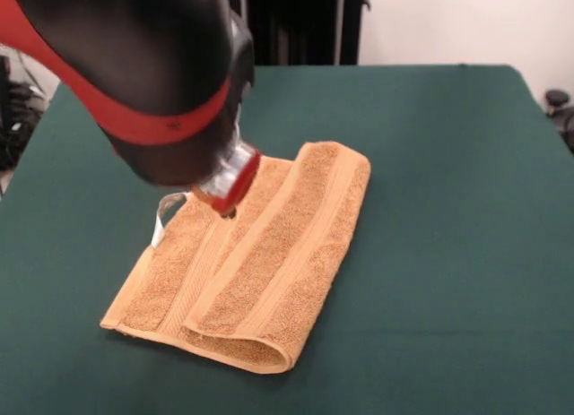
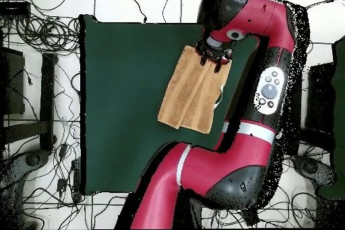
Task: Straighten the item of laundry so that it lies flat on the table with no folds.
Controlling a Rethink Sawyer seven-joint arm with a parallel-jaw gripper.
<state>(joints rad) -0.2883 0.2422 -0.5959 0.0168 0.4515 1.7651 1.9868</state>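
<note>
Orange-tan terry, squarish and hemmed, the small towel [image 1: 256, 258] lies on the big dark green felt-covered table [image 1: 448, 209], somewhat towards one long side rather than dead centre. It is not flat: one side is doubled over onto the rest, leaving a rounded fold along the edge nearest the front camera's right and a thick rolled corner at the near end. Two smoother woven bands run lengthwise down the pile. Midway along the left edge a thin pale strip [image 1: 164, 216], perhaps the label, stands up off the cloth. The red and black arm [image 1: 134, 74] leans in from above, and its gripper [image 1: 226, 193] hangs right at the towel's far end, over the upper layer. It does not pinch the cloth but merely sits above it. Seen from overhead, the towel [image 2: 192, 92] lies slanted beside the arm's wrist [image 2: 215, 48].
</note>
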